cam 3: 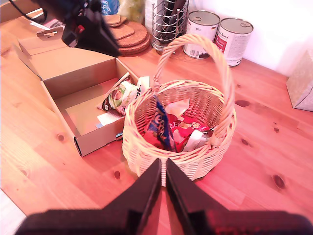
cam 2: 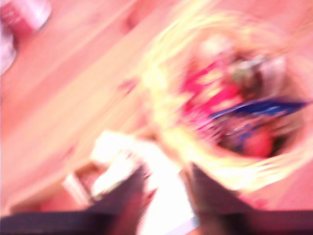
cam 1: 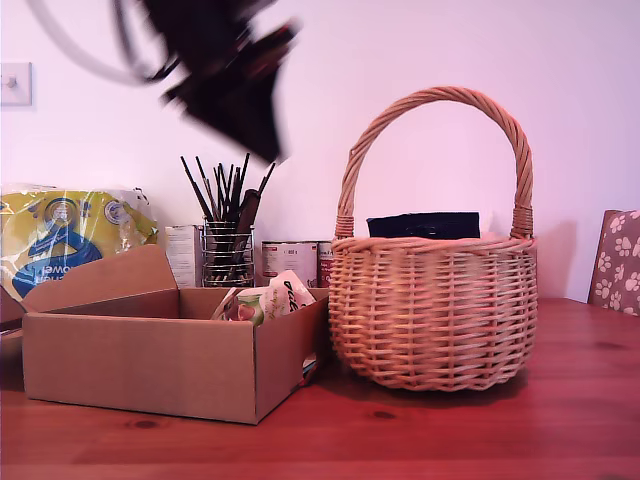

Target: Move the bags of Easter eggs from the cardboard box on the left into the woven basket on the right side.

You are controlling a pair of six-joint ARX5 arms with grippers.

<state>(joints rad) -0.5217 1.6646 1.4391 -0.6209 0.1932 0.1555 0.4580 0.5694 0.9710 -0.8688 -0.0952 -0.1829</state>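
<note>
- Leaning in the cardboard box [cam 3: 58, 88], one white-and-green bag [cam 3: 123, 94] lies past my second gripper [cam 3: 163, 176], jaws nearly closed, empty
- One woven basket [cam 3: 205, 105] sits just beyond those jaws
- My first gripper [cam 2: 164, 183] blurs; jaws apart, apparently empty

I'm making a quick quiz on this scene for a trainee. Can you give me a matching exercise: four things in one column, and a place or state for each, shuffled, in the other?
Things:
1. woven basket
2. cardboard box
3. white-cream bag
4. my second gripper

Places or states:
A. lying in the box, at the end nearest the basket
B. flap open
C. jaws almost together, nothing between them
D. full of colourful packets

Pairs: 1-D, 2-B, 3-A, 4-C
</note>
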